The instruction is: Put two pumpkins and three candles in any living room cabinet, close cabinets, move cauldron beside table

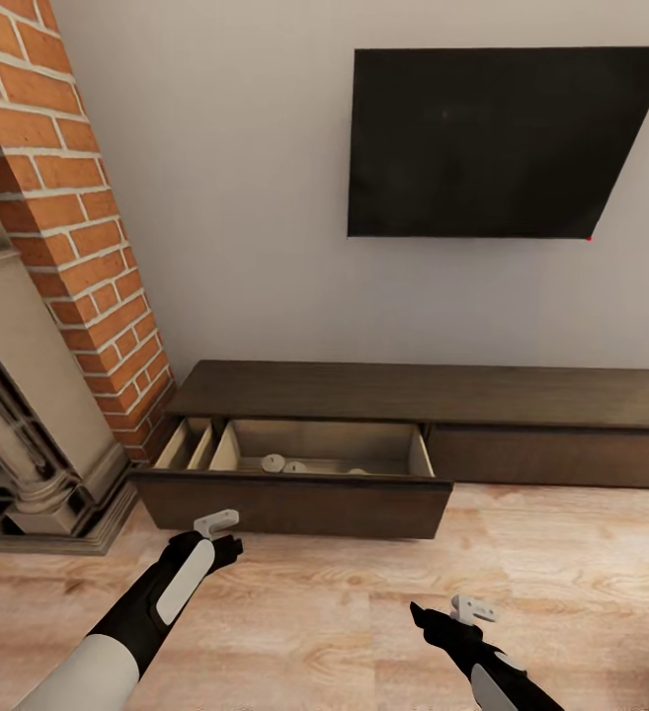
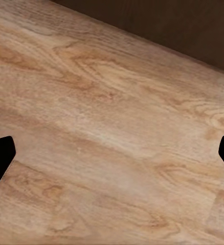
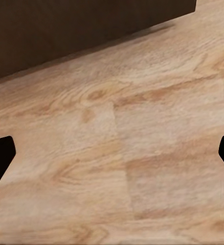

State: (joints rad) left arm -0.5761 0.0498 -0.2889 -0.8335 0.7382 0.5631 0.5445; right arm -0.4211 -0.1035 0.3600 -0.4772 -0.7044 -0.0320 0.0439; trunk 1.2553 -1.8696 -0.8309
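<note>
The robot stands in front of the cabinet [image 1: 433, 395], a long, low, dark brown box that sits on the wood floor [image 1: 344, 612] under a black TV [image 1: 492, 143] on the wall. One wide drawer [image 1: 294, 494] at its left end is pulled out, likely so things can be dropped in from above. The inside of the drawer is pale beige.

Down in the drawer sit some candles [image 1: 274, 462]. They are short and round with pale flat tops. Two are plain to see, side by side near the middle of the drawer. A third pale shape lies a bit to their right, but it is too small to be sure it is a candle.

The left gripper [image 1: 215, 523] hangs low, just in front of the drawer's dark face. The right gripper [image 1: 472, 609] hangs over the bare floor, farther back from the cabinet. Both point down at the floor. In each wrist view the two black finger tips sit far apart at the edges, with nothing but floor between them, so both grippers are wide apart and hold nothing.

A red brick wall [image 1: 77, 227] and a stone fireplace [image 1: 28, 425] stand at the left of the cabinet.
</note>
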